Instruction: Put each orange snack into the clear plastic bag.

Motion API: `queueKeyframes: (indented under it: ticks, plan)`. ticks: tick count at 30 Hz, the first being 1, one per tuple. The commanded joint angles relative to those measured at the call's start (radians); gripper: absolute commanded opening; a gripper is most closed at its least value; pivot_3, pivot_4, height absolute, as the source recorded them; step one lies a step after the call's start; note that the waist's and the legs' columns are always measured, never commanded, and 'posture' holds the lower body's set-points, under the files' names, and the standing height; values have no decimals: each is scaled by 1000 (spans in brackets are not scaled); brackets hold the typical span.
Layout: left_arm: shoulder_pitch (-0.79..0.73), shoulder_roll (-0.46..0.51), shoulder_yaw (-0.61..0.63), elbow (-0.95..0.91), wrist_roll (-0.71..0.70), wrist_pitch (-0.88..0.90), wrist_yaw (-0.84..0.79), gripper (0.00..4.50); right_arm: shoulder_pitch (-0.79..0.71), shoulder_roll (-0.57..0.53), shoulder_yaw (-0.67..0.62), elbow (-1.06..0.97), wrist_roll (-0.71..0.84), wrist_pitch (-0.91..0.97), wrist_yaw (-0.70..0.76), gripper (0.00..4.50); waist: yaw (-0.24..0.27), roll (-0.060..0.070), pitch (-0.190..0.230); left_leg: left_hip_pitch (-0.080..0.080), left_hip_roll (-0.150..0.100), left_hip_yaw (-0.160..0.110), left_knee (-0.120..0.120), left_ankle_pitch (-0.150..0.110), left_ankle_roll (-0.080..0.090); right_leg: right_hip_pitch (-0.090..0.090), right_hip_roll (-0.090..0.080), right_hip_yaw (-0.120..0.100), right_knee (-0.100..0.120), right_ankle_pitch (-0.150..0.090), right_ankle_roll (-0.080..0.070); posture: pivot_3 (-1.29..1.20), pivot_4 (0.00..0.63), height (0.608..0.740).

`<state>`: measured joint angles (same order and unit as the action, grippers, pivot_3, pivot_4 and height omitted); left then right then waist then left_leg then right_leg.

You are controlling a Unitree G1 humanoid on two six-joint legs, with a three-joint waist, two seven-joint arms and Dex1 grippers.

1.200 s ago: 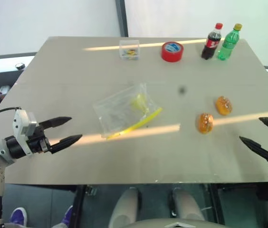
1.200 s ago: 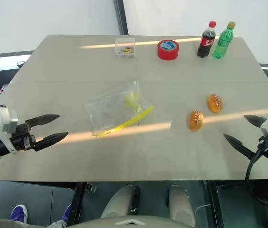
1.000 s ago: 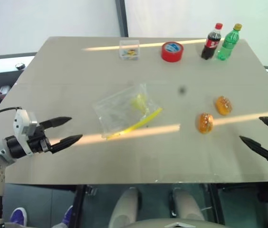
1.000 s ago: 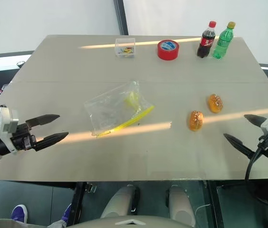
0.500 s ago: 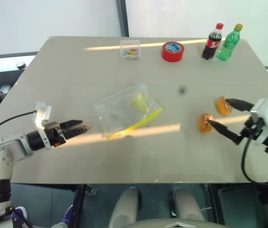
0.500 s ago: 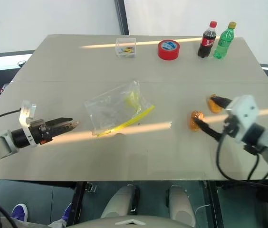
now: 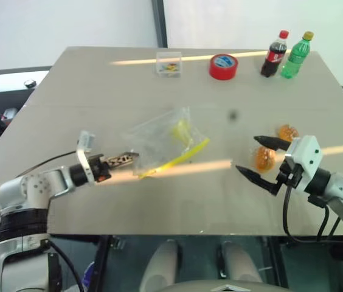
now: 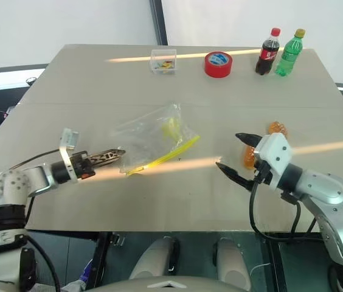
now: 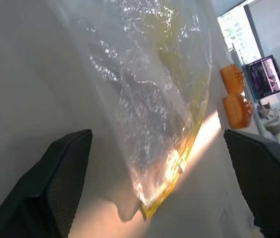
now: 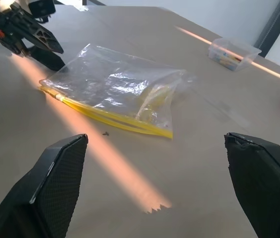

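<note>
Approach step — we've got the left gripper (image 7: 129, 158) spread at the bag (image 7: 159, 139) corner, right gripper (image 7: 258, 158) spread just past the snacks (image 7: 264, 157). Next: left pinches the corner, right moves on toward the bag, open.

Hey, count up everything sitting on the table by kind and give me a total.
Orange snacks: 2
Clear plastic bag: 1
Small clear box: 1
Red tape roll: 1
Cola bottle: 1
Green bottle: 1
Total: 7
</note>
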<state>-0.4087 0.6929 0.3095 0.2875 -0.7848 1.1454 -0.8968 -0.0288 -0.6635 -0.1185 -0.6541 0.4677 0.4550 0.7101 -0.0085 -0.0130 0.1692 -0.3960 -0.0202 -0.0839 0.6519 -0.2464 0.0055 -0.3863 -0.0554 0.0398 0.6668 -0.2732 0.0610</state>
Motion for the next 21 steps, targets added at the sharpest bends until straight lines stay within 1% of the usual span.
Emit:
queueKeyframes:
  ticks: [1,6,8,9,10,11,12,13,15,16,17,18,19,21]
  plan:
    - [-31,-58,-39,66,4,47,19,4479,-16,16,32,-56,-8,-18,-23,4500,0,0,-1,0,0,0,0,0,0,0,0,0,0,0,0,0,150,740]
    - [-88,-115,-27,179,15,56,21,4479,-7,26,50,-67,-18,-20,-38,4500,0,1,-2,0,-2,-1,1,0,0,0,0,0,2,0,0,0,150,740]
    - [-101,-147,-35,194,13,67,27,4479,-2,32,61,-69,-26,-23,-44,4500,0,3,-4,1,-2,-1,1,0,0,1,0,-1,2,0,0,0,150,740]
    - [-107,-162,-36,205,16,67,36,3969,-1,34,66,-69,-30,-25,-47,4500,0,3,-4,2,-2,-1,2,0,0,1,0,-1,2,0,0,0,150,740]
    - [-114,-177,-34,214,17,69,43,3657,-2,37,73,-67,-37,-28,-49,4500,0,3,-4,2,-2,-1,2,0,0,1,0,-1,3,0,0,0,150,740]
    - [-119,-188,-29,223,15,73,48,3200,-3,39,78,-66,-43,-31,-51,4500,0,3,-5,2,-2,-1,2,0,0,1,0,0,3,0,0,0,150,740]
    - [-123,-196,-22,228,11,81,54,2636,-4,42,84,-65,-49,-33,-52,4500,-1,3,-5,2,-2,-1,2,0,0,2,0,0,3,0,0,0,150,740]
    - [-126,-203,-12,233,5,96,63,2286,-6,45,91,-61,-58,-38,-54,4500,-3,3,-4,2,-2,-1,2,0,0,2,0,0,3,0,0,0,150,740]
    - [-136,-217,7,244,-7,124,80,1441,-13,49,106,-52,-77,-50,-56,4500,-2,4,-5,2,-2,-1,2,0,0,1,0,0,3,0,0,0,150,740]
    - [-142,-224,16,248,-12,137,87,919,-19,52,114,-47,-90,-57,-59,4500,-2,5,-6,2,-3,-2,2,0,0,1,0,-1,4,0,0,0,150,740]
    - [-148,-233,29,251,-18,151,101,574,-26,55,126,-39,-107,-67,-61,4500,-1,7,-7,2,-3,-2,2,0,0,2,0,-1,4,0,0,0,150,740]
    - [-156,-246,55,250,-31,174,124,118,-35,56,144,-28,-138,-84,-67,4500,0,8,-8,3,-3,-2,2,0,0,2,0,-1,5,0,0,0,150,740]
    - [-164,-258,81,249,-44,195,147,41,-45,55,162,-17,-175,-104,-73,4500,0,8,-8,7,-4,-2,2,0,0,6,-1,-1,5,0,1,0,150,740]
    - [-183,-281,146,224,-83,254,199,41,-69,53,215,10,-282,-151,-102,4500,-2,7,-8,12,-4,-2,2,0,0,10,-1,0,5,-1,1,0,150,740]
